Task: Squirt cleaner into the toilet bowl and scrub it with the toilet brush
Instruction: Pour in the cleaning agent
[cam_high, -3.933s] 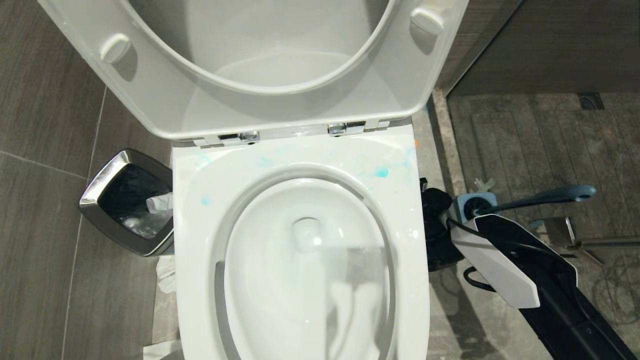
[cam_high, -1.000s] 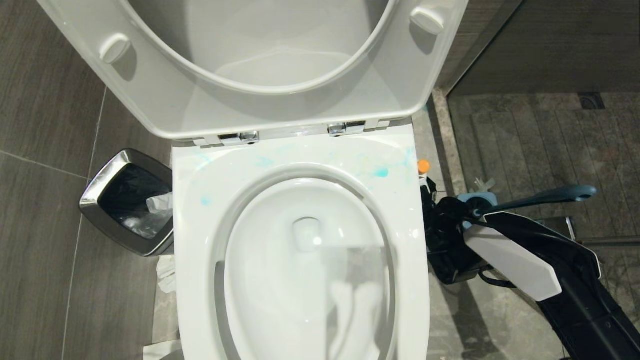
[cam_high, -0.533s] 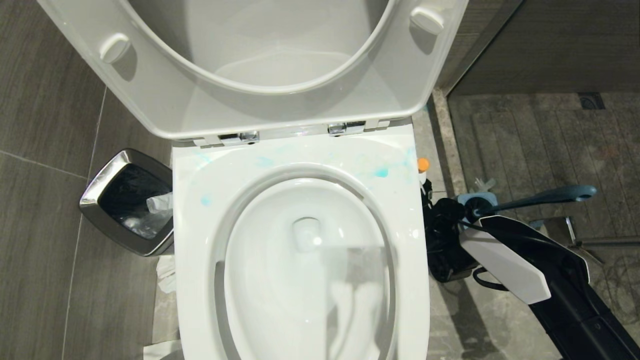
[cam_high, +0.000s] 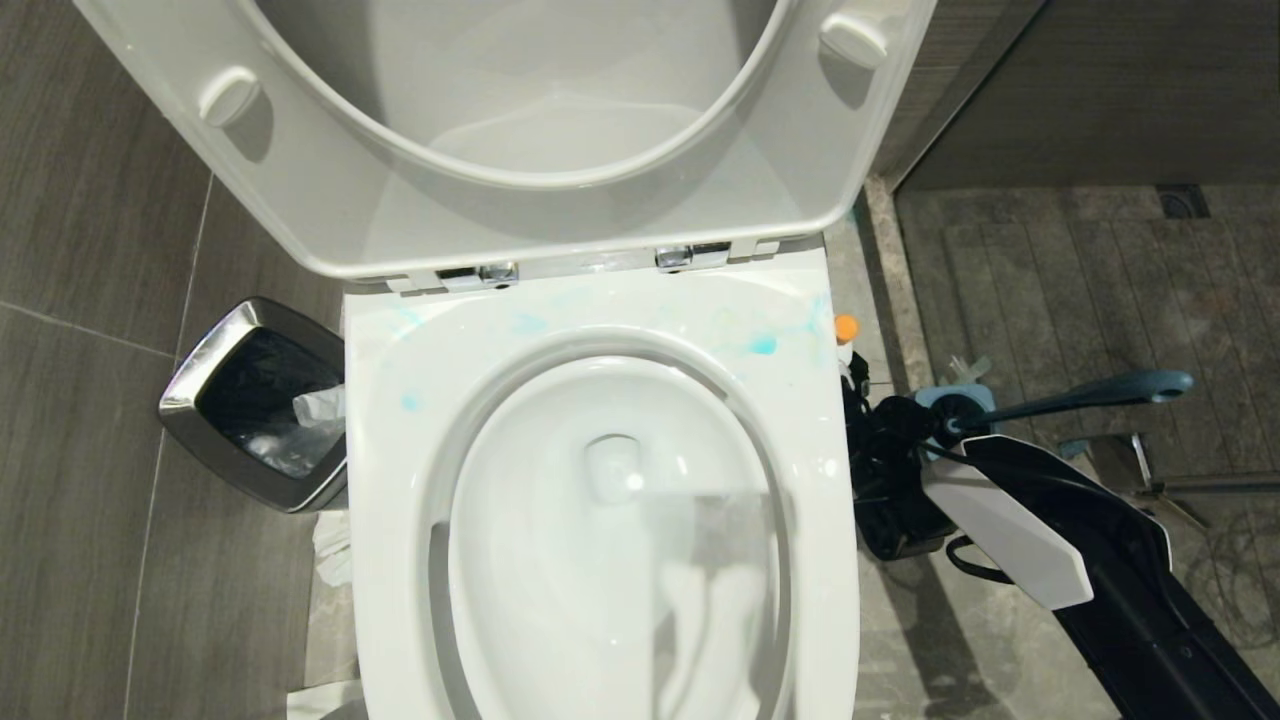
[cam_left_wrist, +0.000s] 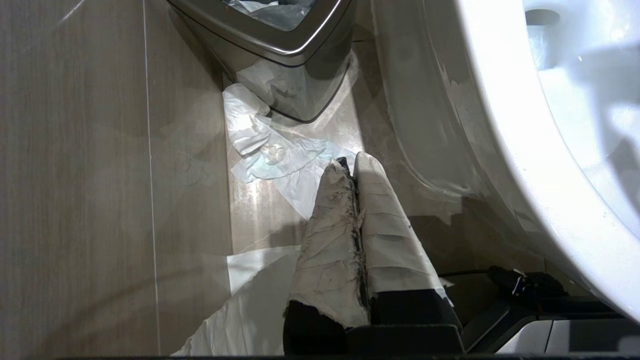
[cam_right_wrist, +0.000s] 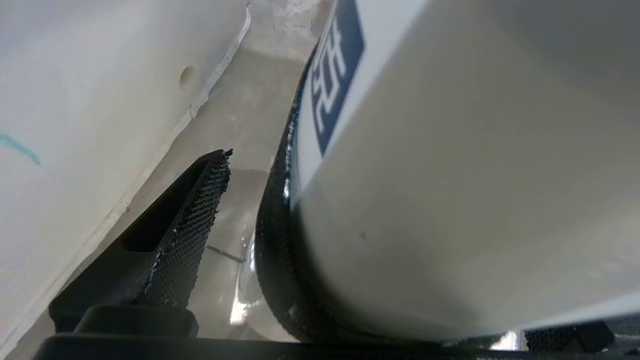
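Note:
The toilet bowl (cam_high: 600, 330) stands open with its seat and lid raised, and blue smears mark its back rim. The cleaner (cam_high: 846, 330), a white bottle with an orange cap, stands on the floor right of the bowl. My right gripper (cam_high: 866, 410) is low beside it and open. In the right wrist view the cleaner (cam_right_wrist: 450, 175) fills the space between the fingers, and a gap shows between it and the one visible finger (cam_right_wrist: 192, 225). The toilet brush (cam_high: 1090, 393) leans in its holder (cam_high: 950, 400) just to the right. My left gripper (cam_left_wrist: 350, 167) is shut and parked near the floor.
A steel-rimmed black bin (cam_high: 250, 400) stands left of the toilet, with crumpled tissue (cam_left_wrist: 270, 155) on the floor beside it. A raised stone sill (cam_high: 890, 260) borders the shower floor on the right. The toilet's side wall (cam_left_wrist: 430, 125) is close to my left gripper.
Since the earliest frame the cleaner's orange cap has appeared beside the rim. Over the last second the right arm has moved slightly left, its jaws still open. The left arm is still.

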